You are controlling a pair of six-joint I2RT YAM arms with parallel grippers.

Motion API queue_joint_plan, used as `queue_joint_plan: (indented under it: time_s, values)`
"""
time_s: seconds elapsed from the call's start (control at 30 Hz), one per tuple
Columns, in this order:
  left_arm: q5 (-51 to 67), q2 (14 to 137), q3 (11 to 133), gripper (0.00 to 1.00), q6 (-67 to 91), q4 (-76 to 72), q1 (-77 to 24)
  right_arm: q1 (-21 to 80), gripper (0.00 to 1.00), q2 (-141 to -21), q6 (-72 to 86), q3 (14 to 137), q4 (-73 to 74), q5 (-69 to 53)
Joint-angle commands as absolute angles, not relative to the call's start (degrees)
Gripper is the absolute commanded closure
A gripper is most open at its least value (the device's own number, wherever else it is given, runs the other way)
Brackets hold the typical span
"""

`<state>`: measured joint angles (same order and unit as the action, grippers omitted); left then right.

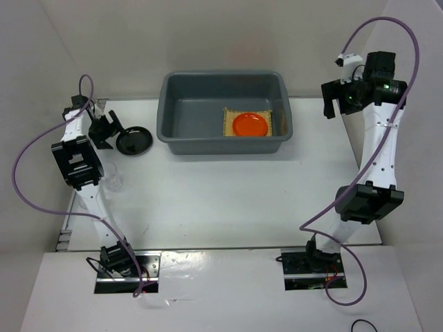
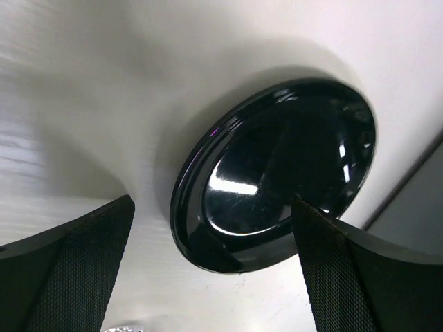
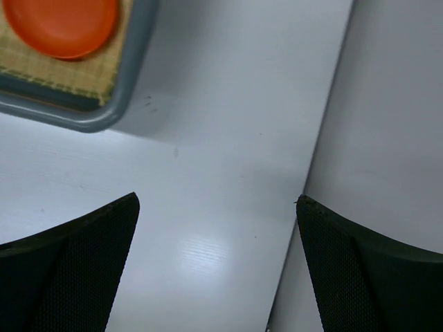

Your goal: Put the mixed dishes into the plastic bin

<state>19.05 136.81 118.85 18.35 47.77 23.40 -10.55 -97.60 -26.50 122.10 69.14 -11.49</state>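
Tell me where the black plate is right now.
In the top view, the black plate lies at the left of the table, just left of the plastic bin, the open left tool beside it.

The white surface (image 1: 242, 194) carries three things directly. The dark grey plastic bin (image 1: 221, 146) stands at its far edge, about midway across and close to the back wall. A small round black plate (image 1: 133, 140) lies flat just beside the bin's left end, with a narrow gap between them, its glossy hollow facing up. A clear glass cup (image 1: 113, 181) stands upright nearer the front on the left side, apart from the plate.
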Motion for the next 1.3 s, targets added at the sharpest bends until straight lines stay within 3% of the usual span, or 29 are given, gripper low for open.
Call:
queue_joint_plan:
  time_s: [0.0, 0.17, 0.57, 0.7, 0.73, 0.87, 1.13, 1.27]
  values:
    - [18.18, 138.25, 122.78, 0.0, 18.89, 48.52, 23.99, -15.2, 0.02, -94.05, -26.89, 120.42, 68.03, -11.43]
    - [26.61, 142.11, 121.21, 0.04, 18.9, 47.99, 24.52, -16.35, 0.02, -91.41, -26.37, 114.36, 67.32, -7.74]
    - [41.83, 146.07, 118.31, 0.41, 17.84, 44.39, 24.52, -16.35, 0.02, -86.92, -26.89, 107.5, 66.27, -4.13]
    - [44.73, 146.69, 117.77, 0.65, 17.31, 43.16, 24.52, -16.35, 0.02, -86.4, -26.89, 106.08, 66.27, -2.99]
    - [45.35, 146.69, 117.77, 0.77, 17.31, 43.15, 24.52, -16.35, 0.02, -86.4, -26.89, 105.56, 66.27, -2.99]
    - [46.14, 144.67, 117.77, 1.0, 19.15, 41.92, 24.52, -16.35, 0.02, -85.87, -26.89, 104.86, 65.74, -2.99]
    - [41.84, 133.43, 118.3, 1.0, 24.34, 38.68, 29.17, -16.35, 0.02, -85.34, -26.89, 103.71, 64.69, -4.13]
    - [42.79, 122.82, 110.77, 1.0, 29.78, 30.46, 34.35, -16.87, 0.02, -84.82, -26.37, 101.7, 63.99, -5.45]
